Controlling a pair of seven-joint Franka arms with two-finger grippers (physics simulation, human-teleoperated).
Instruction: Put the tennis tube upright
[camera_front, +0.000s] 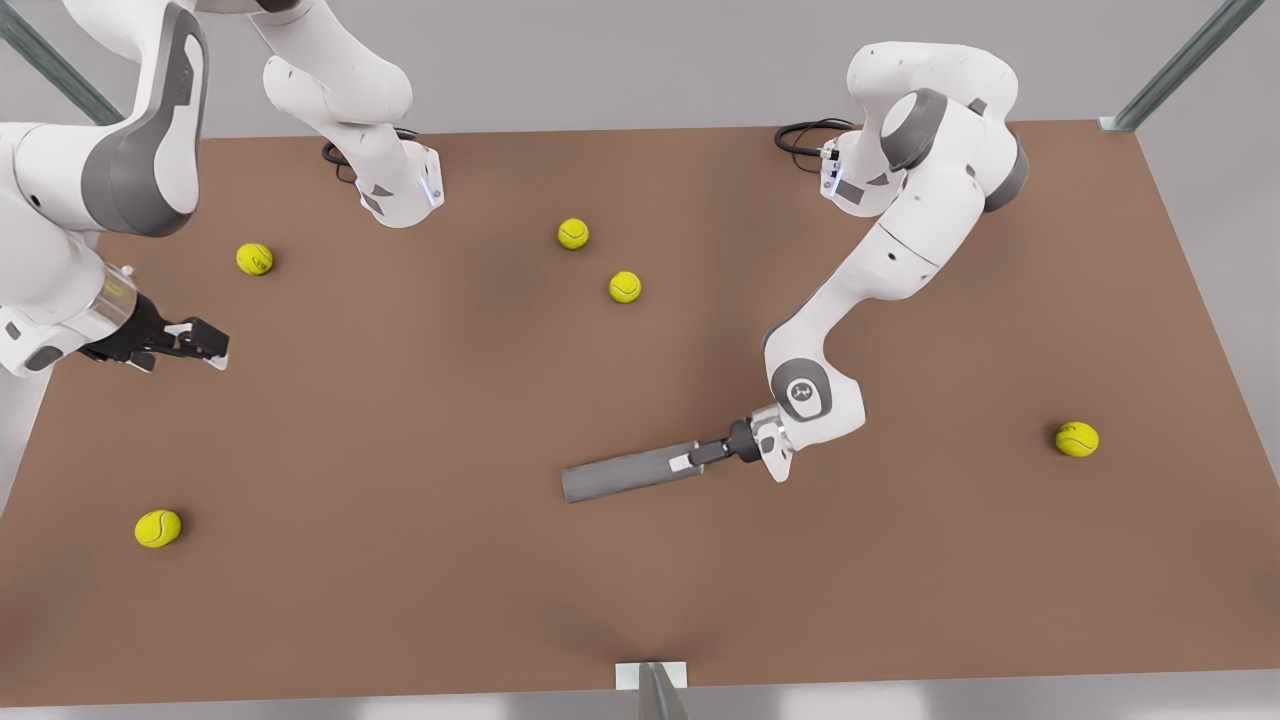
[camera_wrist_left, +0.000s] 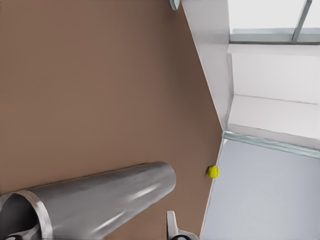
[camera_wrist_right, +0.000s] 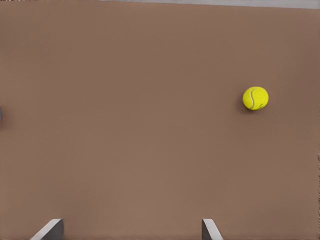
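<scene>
The front view looked steeply down on the whole table (camera_front: 400, 560) from high above its near edge. The left wrist view sat close along the tube (camera_wrist_left: 100, 200), which lay near 5 o'clock of the table's middle. The right wrist view faced down at bare table and one ball (camera_wrist_right: 255, 98).

Worktop (camera_front: 400, 560): tennis tube (camera_front: 625, 473) lying flat near centre, left pincer (camera_front: 683, 462) at its end toward the front view's right. Right pincer (camera_front: 205, 343) over the front view's left edge. Tennis balls scattered: two behind the tube, three toward the sides.
</scene>
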